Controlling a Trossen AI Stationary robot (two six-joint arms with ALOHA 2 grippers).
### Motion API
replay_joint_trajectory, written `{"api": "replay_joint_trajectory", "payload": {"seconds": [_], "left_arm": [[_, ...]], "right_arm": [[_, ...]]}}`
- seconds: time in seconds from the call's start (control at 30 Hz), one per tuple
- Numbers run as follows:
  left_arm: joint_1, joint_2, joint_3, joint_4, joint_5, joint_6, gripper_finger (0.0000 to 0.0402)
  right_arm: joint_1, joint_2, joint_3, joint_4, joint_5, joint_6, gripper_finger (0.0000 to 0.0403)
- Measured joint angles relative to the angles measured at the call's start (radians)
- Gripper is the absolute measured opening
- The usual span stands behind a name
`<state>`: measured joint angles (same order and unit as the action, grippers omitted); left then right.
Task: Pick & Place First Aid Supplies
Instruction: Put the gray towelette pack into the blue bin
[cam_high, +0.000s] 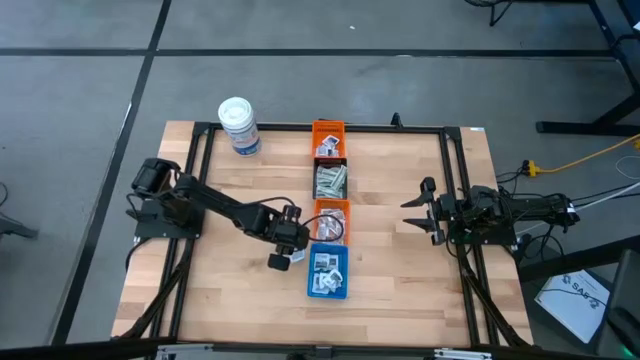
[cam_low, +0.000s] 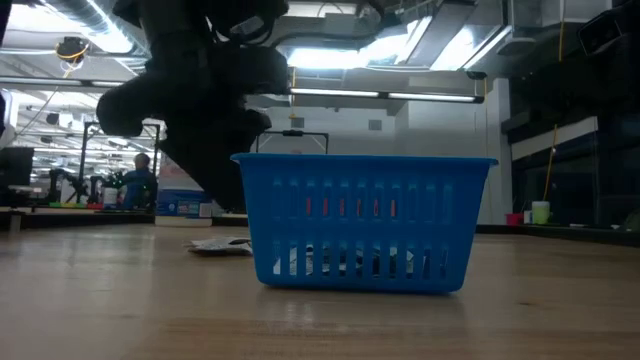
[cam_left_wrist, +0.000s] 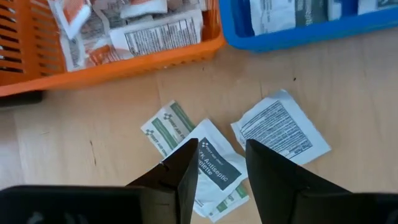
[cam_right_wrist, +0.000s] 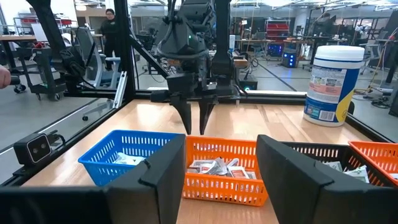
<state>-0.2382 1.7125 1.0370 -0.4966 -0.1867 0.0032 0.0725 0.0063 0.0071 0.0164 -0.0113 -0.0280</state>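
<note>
Four cameras on one table — overhead, table-level, and one on each wrist.

The high view looks straight down on the whole wooden table (cam_high: 400, 250) from well above. The low view sits at table height, very near the blue bin (cam_low: 362, 222), facing the room behind. The left wrist view looks down, close over loose packets (cam_left_wrist: 283, 127) beside the orange bin (cam_left_wrist: 124, 59) and that blue bin. The right wrist view looks level across the table from farther off — it shares the bin row and the white tub (cam_right_wrist: 334, 84) with the high view.

The blue bin (cam_low: 365, 222) hides the other bins in the low view.
</note>
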Motion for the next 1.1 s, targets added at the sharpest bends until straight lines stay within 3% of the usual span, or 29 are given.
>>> {"api": "replay_joint_trajectory", "payload": {"seconds": [0.8,1.1], "left_arm": [[0.004,0.054,0.001,-0.018,0.029,0.069,0.0127],[0.034,0.098,0.001,0.004,0.031,-0.035,0.0127]], "right_arm": [[0.000,0.000,0.000,0.000,0.000,0.000,0.0195],[0.000,0.000,0.000,0.000,0.000,0.000,0.0195]]}}
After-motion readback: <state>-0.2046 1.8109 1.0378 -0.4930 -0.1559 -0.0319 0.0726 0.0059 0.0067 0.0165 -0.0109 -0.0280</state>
